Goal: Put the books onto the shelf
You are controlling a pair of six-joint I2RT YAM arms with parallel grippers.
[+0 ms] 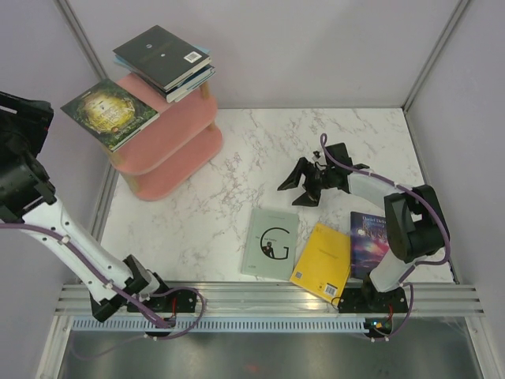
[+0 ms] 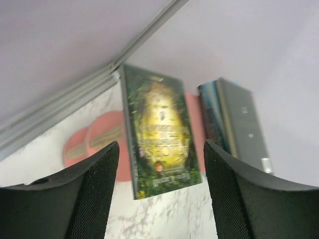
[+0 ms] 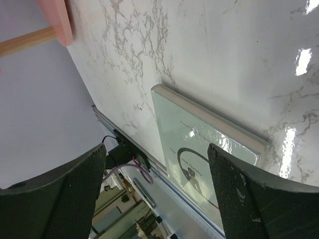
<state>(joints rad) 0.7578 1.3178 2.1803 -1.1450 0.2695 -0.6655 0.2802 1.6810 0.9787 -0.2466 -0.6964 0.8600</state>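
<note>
While the marble worktop (image 1: 347, 142) filled the floor of the enclosure, the pink three-tier shelf (image 1: 177, 130) stood at its far left corner. On the shelf's top board lay a stack of books (image 1: 164, 59), a black cover uppermost and paler edges showing beneath it. Just beside that stack, toward the left wall, a green fantasy book (image 1: 110, 113) lay flat with its cover up, overhanging the board's edge. The left wrist view showed a strip of pink between it and the stack.

Three more books lay flat on the worktop near the front rail. The grey-green "G" book (image 1: 270, 242) was leftmost, and the yellow book (image 1: 321, 261) lay tilted just to its right. The purple galaxy book (image 1: 367, 237) was partly hidden under the right arm. Whether the yellow and purple covers touched could not be told.

The left arm's fingers (image 2: 89, 199) hung raised by the left wall, apart from the green fantasy book, set wide with nothing between them. The right arm's fingers (image 3: 75, 199) hovered over bare worktop just beyond the "G" book, likewise wide and holding nothing.
</note>
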